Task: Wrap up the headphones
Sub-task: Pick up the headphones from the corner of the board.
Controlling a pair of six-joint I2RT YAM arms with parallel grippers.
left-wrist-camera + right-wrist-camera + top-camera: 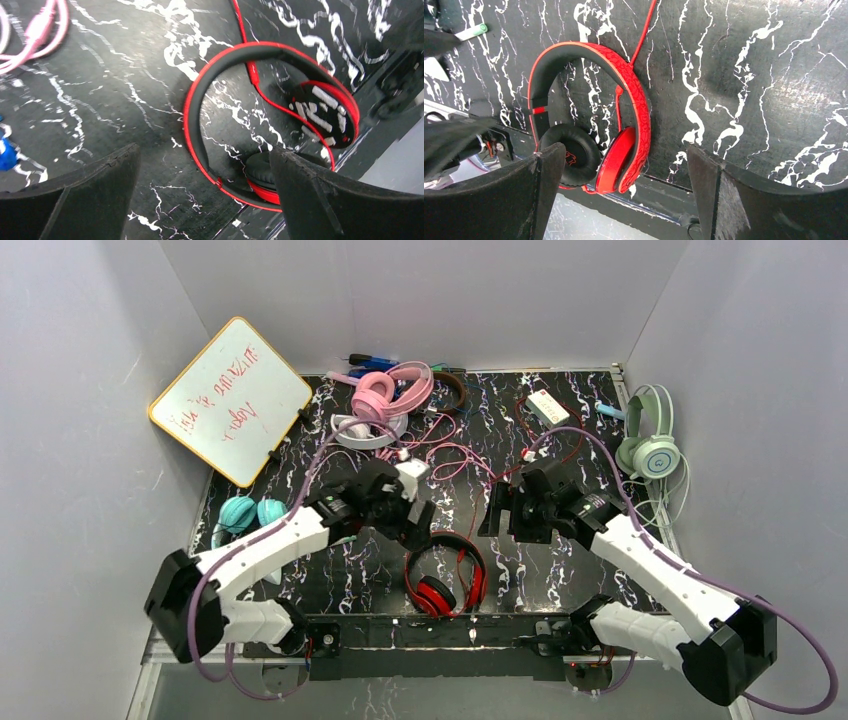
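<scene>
Across the table (560, 560) lie six headphones (375, 395); by the red pair (445, 575), left tool (202, 149) and right tool (625, 146) gape.

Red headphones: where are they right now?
Top view: the red headphones lie flat at the middle of the table's near edge, just nearer the bases than the gap between the left gripper and right gripper, held by neither.

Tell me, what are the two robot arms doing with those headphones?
Both arms hover above the red headphones at the table's near edge. The left gripper and right gripper are wide open, holding nothing. The red cord trails loose across the table, not wrapped yet. The pink headphones, teal headphones and mint green headphones lie farther off.
</scene>
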